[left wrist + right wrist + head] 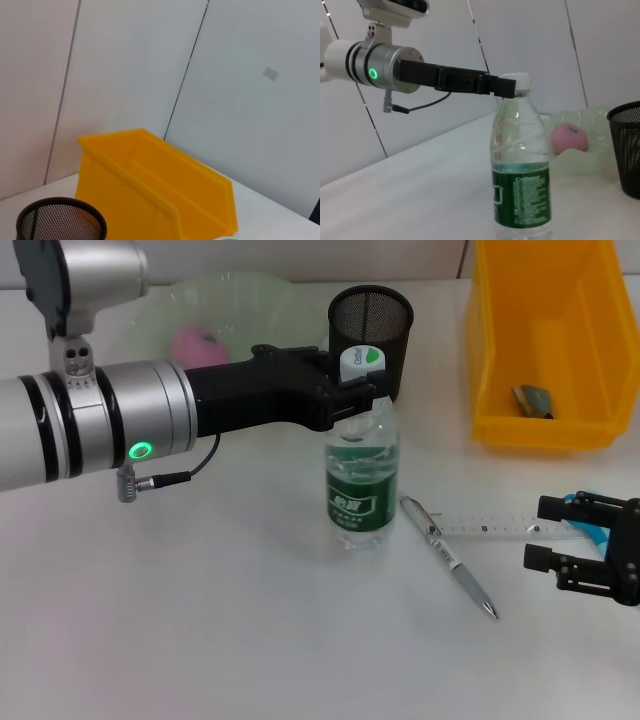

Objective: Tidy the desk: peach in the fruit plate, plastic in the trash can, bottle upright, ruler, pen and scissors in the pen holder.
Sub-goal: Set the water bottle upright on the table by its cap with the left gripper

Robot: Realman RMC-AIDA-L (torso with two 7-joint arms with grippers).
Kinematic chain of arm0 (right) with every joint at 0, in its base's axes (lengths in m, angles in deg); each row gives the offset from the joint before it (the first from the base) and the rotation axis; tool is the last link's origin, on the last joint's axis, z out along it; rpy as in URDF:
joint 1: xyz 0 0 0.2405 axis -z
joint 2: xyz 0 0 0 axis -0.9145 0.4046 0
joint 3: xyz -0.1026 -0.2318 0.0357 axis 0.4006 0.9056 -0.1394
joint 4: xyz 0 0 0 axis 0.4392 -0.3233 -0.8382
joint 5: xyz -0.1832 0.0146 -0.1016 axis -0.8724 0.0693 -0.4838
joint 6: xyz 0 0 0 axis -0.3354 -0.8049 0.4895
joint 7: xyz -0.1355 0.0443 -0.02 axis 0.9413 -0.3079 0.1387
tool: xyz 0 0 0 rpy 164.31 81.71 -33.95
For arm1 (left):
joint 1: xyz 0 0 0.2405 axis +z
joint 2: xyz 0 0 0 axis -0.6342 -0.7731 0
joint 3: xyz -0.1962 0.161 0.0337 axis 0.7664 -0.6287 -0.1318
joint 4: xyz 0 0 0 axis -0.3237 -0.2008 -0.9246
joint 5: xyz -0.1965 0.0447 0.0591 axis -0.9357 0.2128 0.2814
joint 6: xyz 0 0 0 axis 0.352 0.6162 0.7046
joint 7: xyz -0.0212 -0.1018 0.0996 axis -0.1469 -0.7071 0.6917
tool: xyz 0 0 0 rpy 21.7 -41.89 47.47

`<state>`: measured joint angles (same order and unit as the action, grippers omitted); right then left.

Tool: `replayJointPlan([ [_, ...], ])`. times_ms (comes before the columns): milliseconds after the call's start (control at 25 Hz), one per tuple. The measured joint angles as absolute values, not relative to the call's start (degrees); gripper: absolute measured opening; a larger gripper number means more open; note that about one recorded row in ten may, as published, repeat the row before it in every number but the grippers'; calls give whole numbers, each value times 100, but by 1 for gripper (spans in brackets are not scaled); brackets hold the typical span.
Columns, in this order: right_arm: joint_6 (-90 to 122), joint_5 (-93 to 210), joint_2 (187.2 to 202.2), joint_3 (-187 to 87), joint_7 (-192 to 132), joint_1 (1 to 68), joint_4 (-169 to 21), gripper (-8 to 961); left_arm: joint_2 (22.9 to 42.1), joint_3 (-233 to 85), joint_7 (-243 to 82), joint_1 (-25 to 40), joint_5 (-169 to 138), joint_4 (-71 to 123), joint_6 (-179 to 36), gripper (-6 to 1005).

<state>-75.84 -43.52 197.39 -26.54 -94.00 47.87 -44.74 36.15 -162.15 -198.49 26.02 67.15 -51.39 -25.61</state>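
The bottle (362, 485) stands upright on the desk (200, 620), its white cap (358, 364) level with the left gripper (362, 390), whose jaws sit at the neck; whether they clench or have let go cannot be told. To finish well, the jaws should part fully and draw straight back, so the cap is not dragged. Just behind the jaws stands the pen holder (371, 325); below and to their right lie 1 pen (448, 555) and 1 ruler (505, 528). The right gripper (545, 535) waits open over the ruler's end

Green-labelled bottle (361, 480), yellow bin (545, 340)
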Motion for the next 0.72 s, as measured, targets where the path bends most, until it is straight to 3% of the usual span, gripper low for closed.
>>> replayJointPlan([
  [480,-7582,-4340,19827,-2783,-9398,4715,-4491,712,3613,-15844,-17474,3153,5136,-4685,-2259,444],
  [720,-7584,-4340,19885,-2797,-9399,4643,-4490,712,3613,-15175,-16352,3131,4291,-3858,-1259,445],
])
